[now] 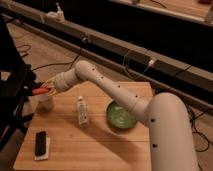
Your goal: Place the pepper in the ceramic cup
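Arm reaches across to far-left of worktop (pixel 100 145). Claw (pixel 46 88) hangs just above the ceramic cup (pixel 46 103), fingers pinched on the pepper (pixel 39 92), which lies approx. level, sticking out left over cup's rim, not inside. White tube lies mid-worktop, right of cup. Green bowl (pixel 120 116) further right. Black object on white pad (pixel 41 145) at near-left corner.
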`<action>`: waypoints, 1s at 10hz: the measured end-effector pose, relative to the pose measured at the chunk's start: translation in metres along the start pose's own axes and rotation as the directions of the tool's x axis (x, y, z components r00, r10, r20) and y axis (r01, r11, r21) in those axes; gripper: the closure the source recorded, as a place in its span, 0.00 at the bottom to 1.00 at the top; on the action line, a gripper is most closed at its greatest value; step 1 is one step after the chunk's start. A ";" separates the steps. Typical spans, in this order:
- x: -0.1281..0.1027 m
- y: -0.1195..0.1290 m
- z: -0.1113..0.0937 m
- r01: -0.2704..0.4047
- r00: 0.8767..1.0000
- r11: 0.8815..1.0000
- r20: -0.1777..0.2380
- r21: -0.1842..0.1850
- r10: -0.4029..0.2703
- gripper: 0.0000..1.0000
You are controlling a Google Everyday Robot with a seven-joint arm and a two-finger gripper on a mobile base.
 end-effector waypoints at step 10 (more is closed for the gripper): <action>0.045 -0.020 0.019 0.016 0.986 1.000 -0.165 -0.006 -0.017 0.93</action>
